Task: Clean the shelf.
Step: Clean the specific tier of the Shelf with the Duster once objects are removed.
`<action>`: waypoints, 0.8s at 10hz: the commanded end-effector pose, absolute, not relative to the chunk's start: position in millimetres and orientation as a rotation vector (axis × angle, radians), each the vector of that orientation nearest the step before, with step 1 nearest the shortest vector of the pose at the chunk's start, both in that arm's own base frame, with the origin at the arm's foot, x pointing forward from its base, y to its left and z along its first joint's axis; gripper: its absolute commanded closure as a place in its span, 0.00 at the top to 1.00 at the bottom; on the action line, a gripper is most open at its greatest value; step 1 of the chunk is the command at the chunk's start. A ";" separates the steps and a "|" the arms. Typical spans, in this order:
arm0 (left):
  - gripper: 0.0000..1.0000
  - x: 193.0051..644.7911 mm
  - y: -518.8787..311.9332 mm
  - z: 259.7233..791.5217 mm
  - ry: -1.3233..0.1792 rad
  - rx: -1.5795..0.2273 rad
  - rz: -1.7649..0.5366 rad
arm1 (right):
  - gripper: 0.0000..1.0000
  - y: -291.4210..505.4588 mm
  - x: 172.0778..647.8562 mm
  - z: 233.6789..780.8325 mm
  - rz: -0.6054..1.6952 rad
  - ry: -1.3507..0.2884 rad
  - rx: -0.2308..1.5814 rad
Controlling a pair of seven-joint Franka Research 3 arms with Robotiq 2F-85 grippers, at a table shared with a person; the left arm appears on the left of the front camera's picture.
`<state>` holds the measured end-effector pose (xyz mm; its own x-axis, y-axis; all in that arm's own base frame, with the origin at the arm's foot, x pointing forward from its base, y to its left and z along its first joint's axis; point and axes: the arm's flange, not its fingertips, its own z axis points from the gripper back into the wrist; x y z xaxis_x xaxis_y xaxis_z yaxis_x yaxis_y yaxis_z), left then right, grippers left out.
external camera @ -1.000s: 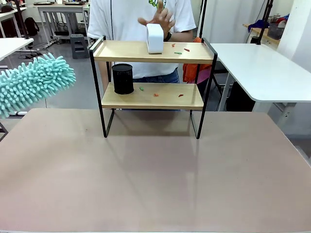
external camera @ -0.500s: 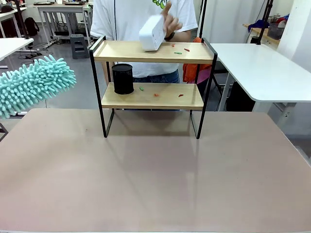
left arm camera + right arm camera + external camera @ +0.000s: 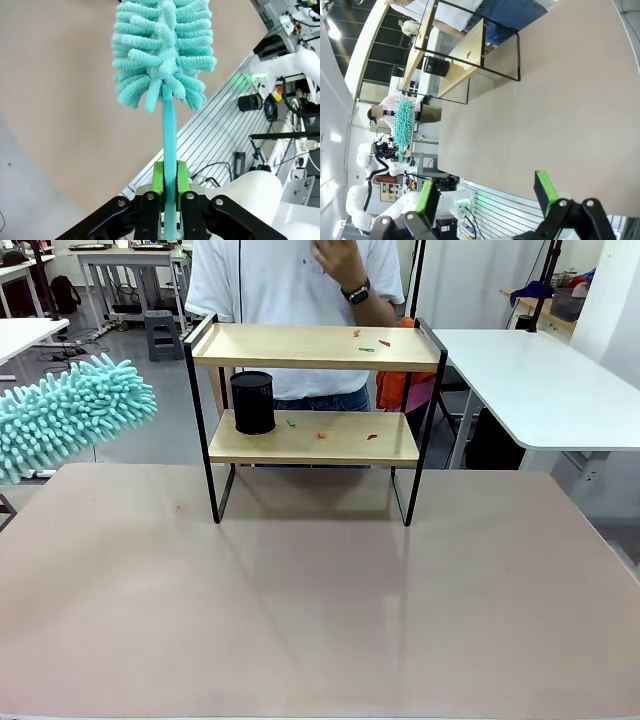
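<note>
Lifted off the top board within the last second: a white box, taken up by the person's hand (image 3: 335, 260) and now out of sight, with that hand raised at chest height. No change in the duster's place.

Closest in: left gripper (image 3: 170, 176) clamped on the thin handle of the teal duster (image 3: 162, 55), green pads pressed to either side, fluffy head straight out ahead of the fingertips. Held in the air, touching nothing, about level with the gap between the two boards. Next, right gripper (image 3: 486, 191) spread wide, holding nothing, hovering above the table (image 3: 560, 100) with bare surface ahead of it.

Farther out from the duster head, off to its right and well apart: the shelf (image 3: 280, 345), upright on the far part of the table. On the lower board, at the end nearer the duster, a black cup (image 3: 252, 402); past it, a few small scraps (image 3: 322, 435). On the top board, at the end away from the duster, a few more scraps (image 3: 367, 340).

Judged from this: top board freed for sweeping, no wiping begun, all scraps in place. Left to do: sweep the top, deal with the cup, sweep the lower board.
</note>
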<state>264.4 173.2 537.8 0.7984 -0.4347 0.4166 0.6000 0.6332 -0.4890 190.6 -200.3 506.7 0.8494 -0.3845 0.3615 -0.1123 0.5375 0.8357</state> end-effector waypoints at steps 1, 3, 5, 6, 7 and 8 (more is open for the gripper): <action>0.12 264.4 173.2 537.8 -0.271 -0.655 -0.600 | 1.00 -199.9 191.5 509.0 -0.150 -0.577 1.010; 0.12 254.7 149.6 581.9 -0.316 -0.695 -0.425 | 1.00 -199.9 191.5 509.0 -0.150 -0.577 1.010; 0.12 236.3 118.4 655.4 -0.367 -0.661 -0.337 | 1.00 -199.9 191.5 509.0 -0.150 -0.577 1.010; 0.12 238.1 96.0 687.0 -0.363 -0.643 -0.317 | 1.00 -199.9 191.5 509.0 -0.150 -0.577 1.010; 0.12 246.4 64.6 713.4 -0.346 -0.668 -0.253 | 1.00 -199.9 191.5 509.0 -0.150 -0.577 1.010; 0.12 263.5 27.4 733.2 -0.309 -0.682 -0.198 | 1.00 -199.9 191.5 509.0 -0.150 -0.577 1.010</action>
